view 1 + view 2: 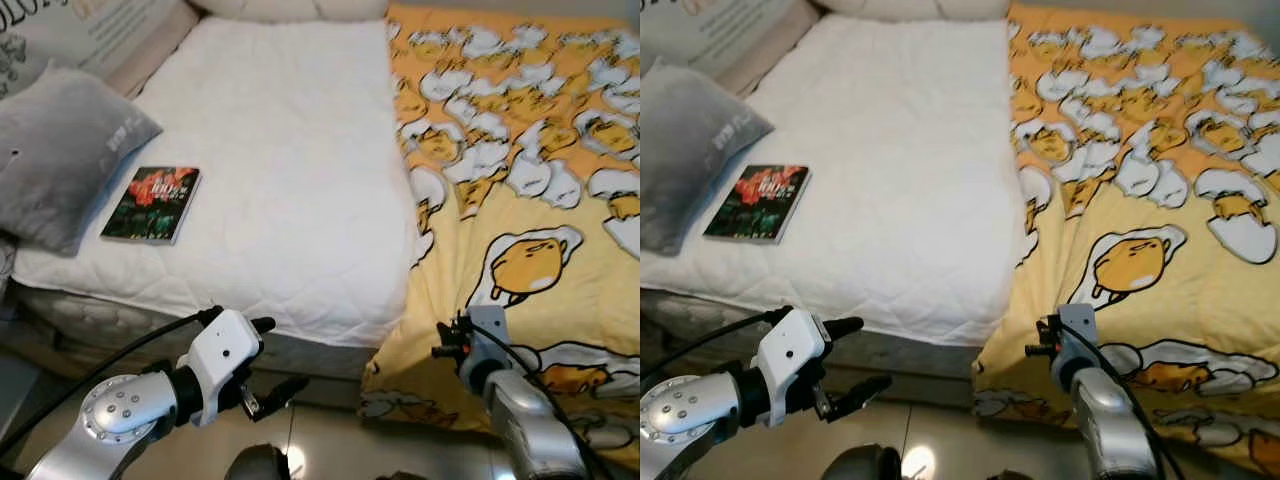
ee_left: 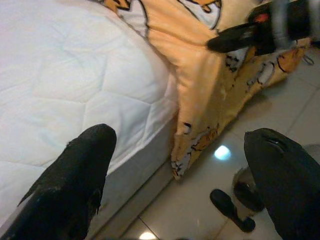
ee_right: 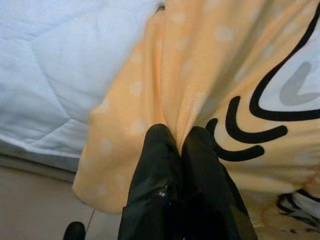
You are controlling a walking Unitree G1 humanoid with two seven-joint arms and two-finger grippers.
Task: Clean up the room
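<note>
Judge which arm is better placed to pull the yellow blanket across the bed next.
Right, probably. The right gripper is shut on the blanket at its hanging edge; the left gripper is open, beside the mattress.

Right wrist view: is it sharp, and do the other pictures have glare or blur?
Right wrist view: soft focus, the black fingers pinching the yellow cartoon-print blanket look smeared. Left wrist view: the open left gripper is blurred up close, and bright glare spots sit on the glossy tiled floor. Left eye view: even light, the dark-covered book is readable as a shape, its text is not.
</note>
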